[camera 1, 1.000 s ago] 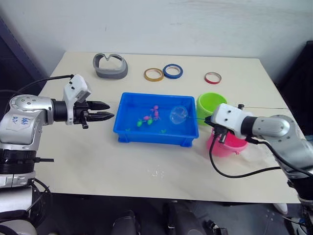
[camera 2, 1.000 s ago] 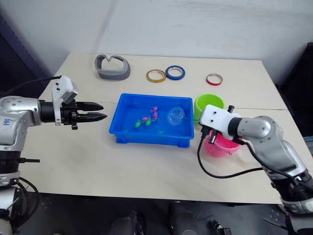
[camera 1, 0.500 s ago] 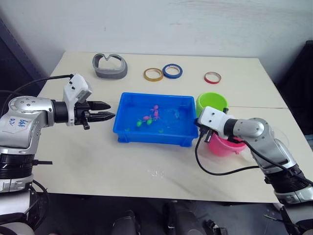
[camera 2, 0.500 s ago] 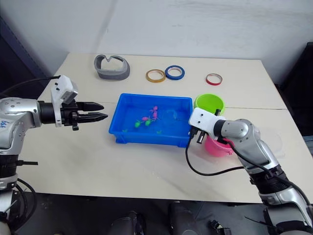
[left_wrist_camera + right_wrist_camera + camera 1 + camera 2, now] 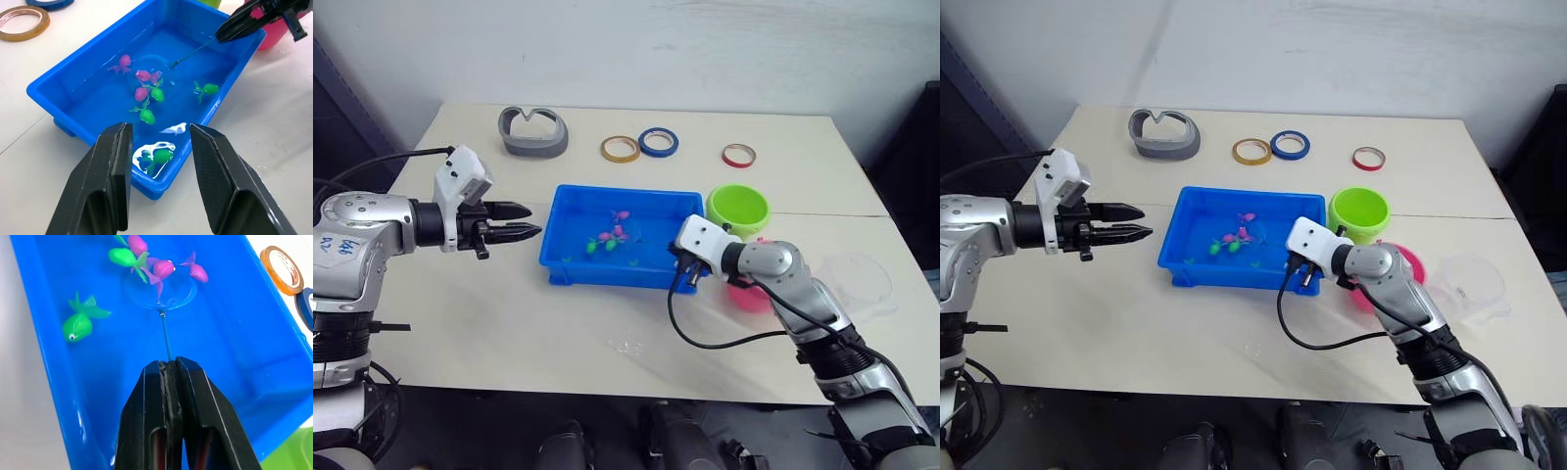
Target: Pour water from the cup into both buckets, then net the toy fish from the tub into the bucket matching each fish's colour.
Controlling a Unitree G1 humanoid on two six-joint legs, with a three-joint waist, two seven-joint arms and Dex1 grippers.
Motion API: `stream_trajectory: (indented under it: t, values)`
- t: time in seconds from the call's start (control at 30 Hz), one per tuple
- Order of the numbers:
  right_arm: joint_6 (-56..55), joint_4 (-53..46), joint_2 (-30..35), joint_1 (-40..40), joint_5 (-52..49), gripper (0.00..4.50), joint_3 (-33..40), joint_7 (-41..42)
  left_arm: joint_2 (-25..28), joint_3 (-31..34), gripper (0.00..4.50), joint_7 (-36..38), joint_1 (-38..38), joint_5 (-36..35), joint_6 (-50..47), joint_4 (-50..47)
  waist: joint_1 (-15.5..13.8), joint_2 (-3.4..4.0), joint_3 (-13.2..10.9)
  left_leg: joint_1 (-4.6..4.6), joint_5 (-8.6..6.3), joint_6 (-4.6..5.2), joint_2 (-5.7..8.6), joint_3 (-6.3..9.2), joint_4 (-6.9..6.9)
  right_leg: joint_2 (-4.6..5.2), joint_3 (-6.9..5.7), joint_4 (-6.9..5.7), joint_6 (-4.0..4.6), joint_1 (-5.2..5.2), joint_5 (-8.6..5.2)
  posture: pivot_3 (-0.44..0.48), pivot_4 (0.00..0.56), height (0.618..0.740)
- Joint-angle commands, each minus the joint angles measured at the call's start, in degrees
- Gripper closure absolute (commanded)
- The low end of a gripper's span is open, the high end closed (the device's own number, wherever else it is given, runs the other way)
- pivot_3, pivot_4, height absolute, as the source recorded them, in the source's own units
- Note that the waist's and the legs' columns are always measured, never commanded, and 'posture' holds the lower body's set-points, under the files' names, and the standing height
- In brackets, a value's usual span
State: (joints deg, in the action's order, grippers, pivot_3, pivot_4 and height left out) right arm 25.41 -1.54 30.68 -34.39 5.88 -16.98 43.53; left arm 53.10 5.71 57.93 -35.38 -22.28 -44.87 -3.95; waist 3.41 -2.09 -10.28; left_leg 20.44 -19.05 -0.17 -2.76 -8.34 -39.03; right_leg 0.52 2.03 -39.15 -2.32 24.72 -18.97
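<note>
net (image 5: 160, 293) hoop submerged among toy fish (image 5: 163, 268)

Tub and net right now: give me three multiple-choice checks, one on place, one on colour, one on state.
1. Where is the net's hoop?
A. in the tub
B. over the green bucket
C. on the table

2. What colour is the bucket nearest the red tape ring?
A. pink
B. green
C. blue

3. How is the left tool?
A. shut on a fish
B. open, empty
C. holding the cup

Key: 1 A, the net lies among fish in the tub; 2 B, the green bucket sits below the red tape ring; 3 B, the left tool has fingers apart beside the tub.
</note>
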Motion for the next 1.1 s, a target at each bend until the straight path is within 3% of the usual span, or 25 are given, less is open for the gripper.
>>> stream_trajectory:
  t: [0.03, 0.4, 0.6, 0.9, 1.1]
  values:
    - [3.6, -4.1, 1.2, -1.2, -2.8, 4.50, 4.8, 0.7, 1.7, 2.0, 2.38, -0.3, 0.3, -0.9, 0.0, -2.1, 0.0, 0.00, 0.0, 0.00, 0.00, 0.00, 0.00, 0.00, 0.00, 0.00, 0.00, 0.00, 0.00, 0.00, 0.00, 0.000, 0.150, 0.738]
    - [17.3, -14.2, 1.0, -0.1, -12.4, 4.50, 11.2, 2.1, 0.7, 0.2, 2.38, 0.1, -1.2, -0.8, 1.4, -0.2, 0.0, 0.01, 0.0, 0.00, -0.01, -0.01, -0.01, 0.01, 0.02, -0.01, -0.01, 0.00, 0.00, 0.00, 0.00, 0.000, 0.150, 0.738]
    - [14.7, -13.9, 3.7, 0.3, -8.0, 4.50, 7.1, 0.9, 0.5, -0.3, 2.38, 0.4, -1.6, -0.8, 1.8, 0.3, -0.1, 0.01, 0.0, 0.01, -0.01, -0.01, 0.00, 0.01, 0.03, 0.00, -0.01, 0.03, 0.00, 0.00, 0.00, 0.000, 0.150, 0.738]
    - [7.2, -6.0, 2.7, -3.1, 0.2, 4.50, -1.9, -2.4, 1.2, -0.1, 2.38, 0.8, -1.2, -0.5, 1.9, 0.4, 0.1, 0.00, 0.0, 0.02, -0.01, 0.00, 0.00, 0.00, 0.05, -0.01, 0.01, 0.04, 0.01, 0.03, -0.01, 0.000, 0.150, 0.738]
    - [6.6, -0.8, 0.9, -5.3, 3.0, 4.50, -4.2, -3.9, 1.6, 0.5, 2.38, 0.4, -0.4, -0.9, 1.3, -0.6, 0.2, 0.00, 0.0, 0.04, -0.01, 0.00, 0.00, -0.01, 0.05, -0.01, 0.01, 0.05, 0.02, 0.07, -0.01, 0.000, 0.150, 0.738]
